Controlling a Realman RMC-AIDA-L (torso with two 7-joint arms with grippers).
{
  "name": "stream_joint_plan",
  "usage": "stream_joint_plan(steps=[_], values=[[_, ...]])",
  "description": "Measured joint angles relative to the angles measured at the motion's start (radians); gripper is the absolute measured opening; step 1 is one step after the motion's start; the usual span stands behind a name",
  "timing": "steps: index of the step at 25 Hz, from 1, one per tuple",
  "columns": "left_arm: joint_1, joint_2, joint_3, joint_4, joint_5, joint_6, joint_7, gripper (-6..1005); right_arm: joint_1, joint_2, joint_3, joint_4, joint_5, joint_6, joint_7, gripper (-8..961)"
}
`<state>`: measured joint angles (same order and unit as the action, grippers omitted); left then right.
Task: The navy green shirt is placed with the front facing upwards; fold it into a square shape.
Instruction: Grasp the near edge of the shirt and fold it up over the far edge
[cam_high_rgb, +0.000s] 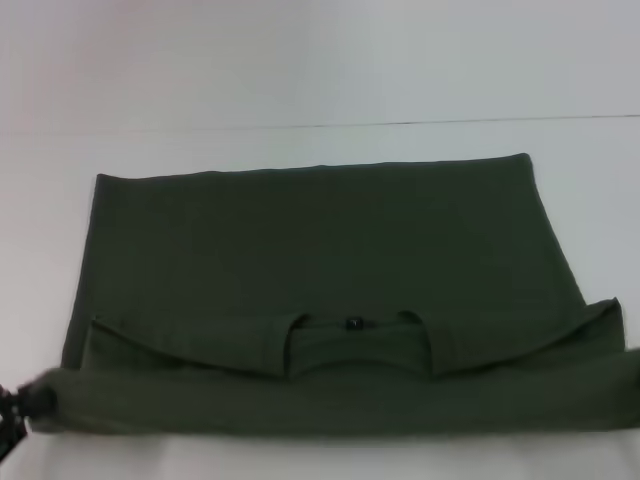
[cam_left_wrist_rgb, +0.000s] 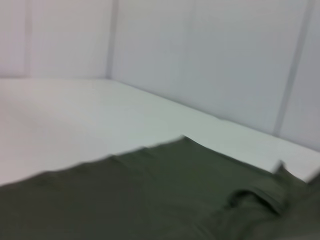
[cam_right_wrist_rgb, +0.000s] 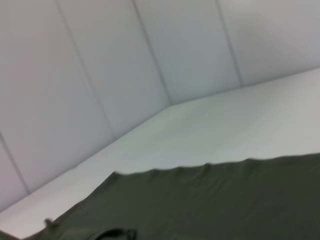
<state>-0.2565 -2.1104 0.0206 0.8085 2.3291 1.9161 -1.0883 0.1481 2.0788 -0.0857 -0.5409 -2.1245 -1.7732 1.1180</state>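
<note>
The navy green shirt (cam_high_rgb: 320, 240) lies spread on the white table (cam_high_rgb: 320, 140), with its plain green surface up and the chest print hidden. Its collar with the small black neck label (cam_high_rgb: 352, 323) faces me. The sleeves are folded inward. The near edge forms a thick folded band (cam_high_rgb: 330, 400) running across the whole width. My left gripper (cam_high_rgb: 14, 412) shows as a dark shape at the band's left end, where the cloth gathers into it. My right gripper is out of view past the band's right end. Both wrist views show the shirt from low over the cloth (cam_left_wrist_rgb: 150, 195) (cam_right_wrist_rgb: 210, 200).
The white table top extends beyond the shirt's far edge (cam_high_rgb: 310, 168) and on both sides. Pale wall panels (cam_right_wrist_rgb: 100, 75) stand behind the table. A strip of bare table (cam_high_rgb: 320, 460) lies in front of the folded band.
</note>
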Motion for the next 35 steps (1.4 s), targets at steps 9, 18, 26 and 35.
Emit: stream_joint_plan(steps=[9,18,26,35], values=[[-0.030,0.009,-0.068,-0.060,-0.029,-0.114,-0.055,94,0.100,-0.025,0.044,-0.004,-0.002,0.088,0.181,56],[-0.091,0.000,-0.068,-0.123,-0.047,-0.233,-0.086,98,0.223,-0.030,0.028,-0.012,-0.004,0.164,0.245,55],[-0.166,-0.018,-0.069,-0.135,-0.066,-0.300,-0.108,101,0.299,-0.031,-0.005,-0.028,-0.001,0.256,0.289,56],[-0.201,-0.015,-0.058,-0.138,-0.175,-0.366,-0.137,104,0.378,-0.038,-0.011,-0.028,0.004,0.358,0.311,55]])
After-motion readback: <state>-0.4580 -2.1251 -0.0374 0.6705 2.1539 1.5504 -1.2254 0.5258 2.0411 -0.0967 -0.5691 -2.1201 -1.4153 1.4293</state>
